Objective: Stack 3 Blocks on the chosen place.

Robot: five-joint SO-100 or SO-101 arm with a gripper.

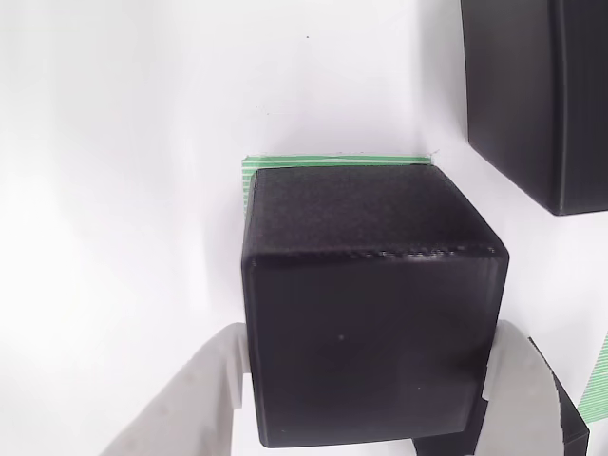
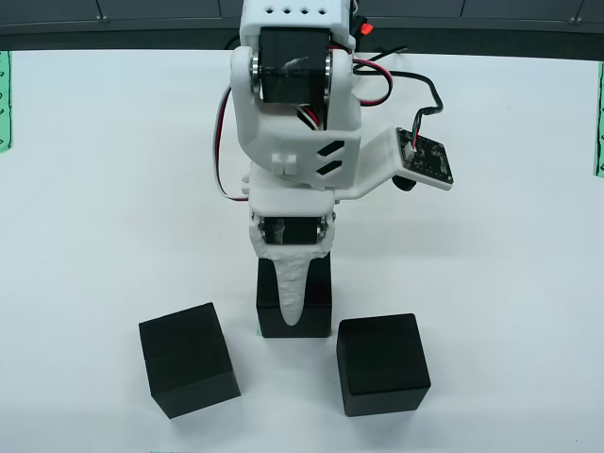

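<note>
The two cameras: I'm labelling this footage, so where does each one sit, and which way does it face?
View that rides on the gripper: looks down past two pale fingers at the held cube, over the green striped patch; a second cube shows at upper right.
View from the front: fixed, raised, facing the white arm; the gripper holds the middle cube, between the left cube and the right cube.
Both share the gripped cube.

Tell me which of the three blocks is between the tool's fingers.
The middle block in the front view, between the tool's fingers, over the green striped patch. The left block and right block stand free.
</note>
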